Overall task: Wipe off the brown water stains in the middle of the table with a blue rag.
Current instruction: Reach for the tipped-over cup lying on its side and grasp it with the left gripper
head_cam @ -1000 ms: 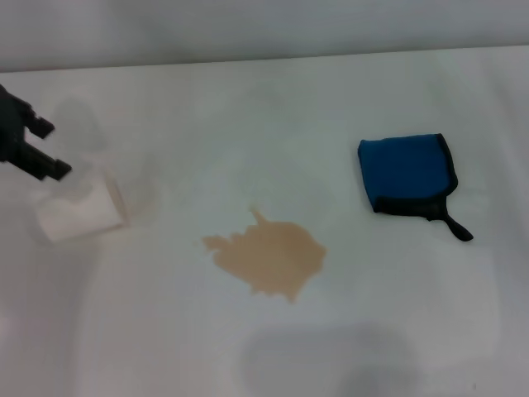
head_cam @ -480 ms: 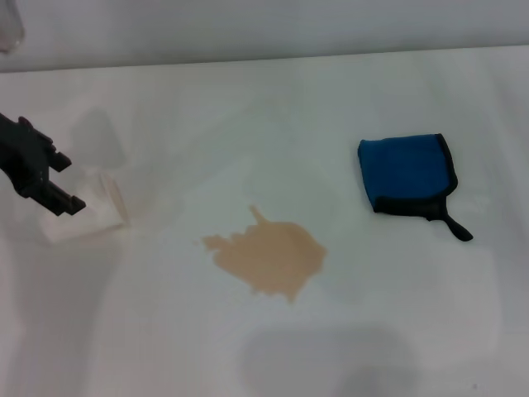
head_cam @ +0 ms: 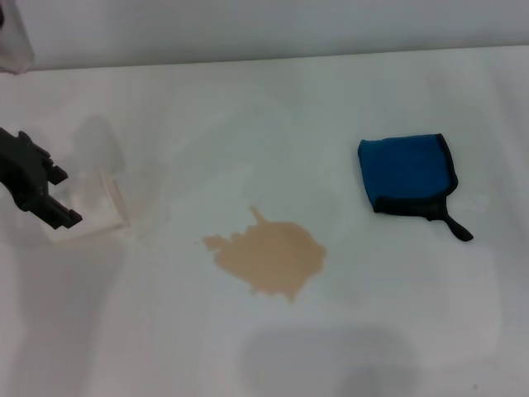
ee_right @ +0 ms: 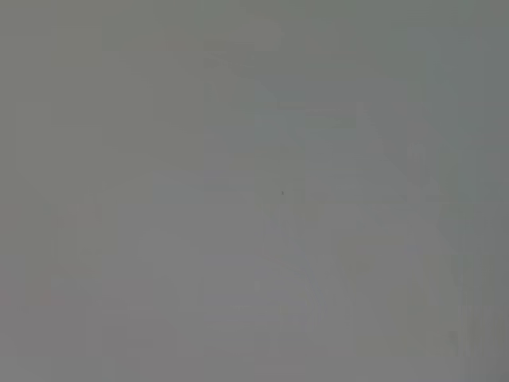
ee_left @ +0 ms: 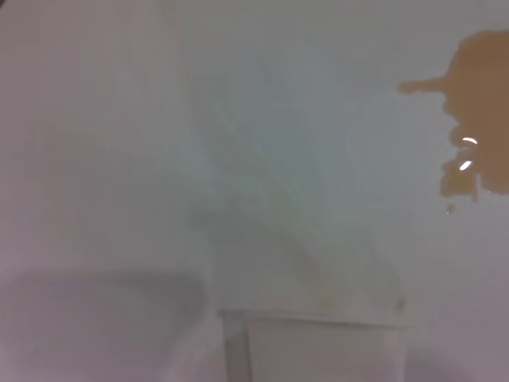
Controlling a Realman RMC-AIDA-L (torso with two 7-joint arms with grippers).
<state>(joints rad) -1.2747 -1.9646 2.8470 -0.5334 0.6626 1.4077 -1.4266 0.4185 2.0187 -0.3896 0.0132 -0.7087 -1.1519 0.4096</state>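
A: Looking down from the head, we have the dark left gripper at the far left edge of the large white smooth table, right beside a white, straight-edged block. We judge it sits there because the block belongs to that side, not because the wiping has begun.

B: Agreed. Is it holding the block? No; its fingers run off toward the block and the gap between them is wide open.

A: The flat tan puddle of brown water stains lies well apart from that gripper, toward the table's middle, and the folded bright-blue rag with dark edging lies farther still, beyond the puddle on the right arm's side.

B: So the rag is untouched and dry-looking, placed clear of the spill. We judge the right arm is the natural one to fetch it.

A: That arm is not in view from the head, and its wrist camera shows only flat grey. The left wrist view catches the block's straight edges and a cut-off edge of the stains, nothing of its own fingers.
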